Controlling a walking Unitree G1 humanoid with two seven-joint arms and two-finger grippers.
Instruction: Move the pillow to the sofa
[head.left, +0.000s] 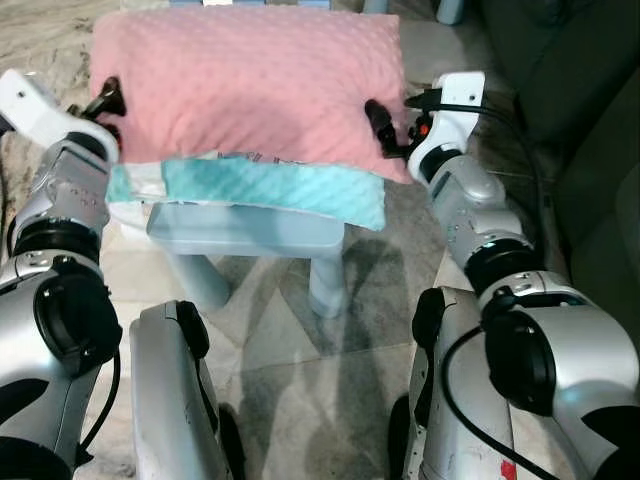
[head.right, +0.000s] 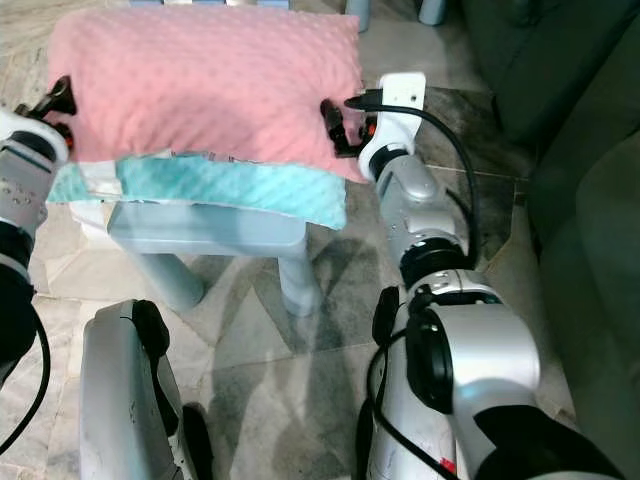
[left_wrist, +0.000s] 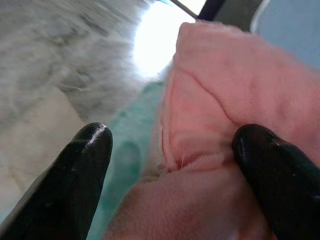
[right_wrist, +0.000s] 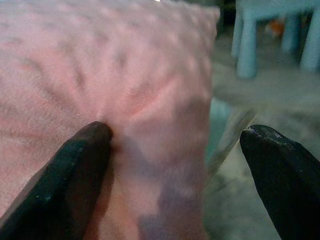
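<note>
Left eye view: dimpled plush pink pillow (head.left: 245, 85); left end effector (head.left: 108, 108), right end effector (head.left: 383, 130) spread, straddling edges.

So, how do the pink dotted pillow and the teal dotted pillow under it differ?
The pink dotted pillow lies on top, and the teal dotted pillow lies below it, on the pale blue plastic stool. The pink one shows its whole top face; the teal one shows a front strip. The left gripper and right gripper, both open, bracket the pink pillow's ends, not the teal one. Both share a bumpy plush fabric.
</note>
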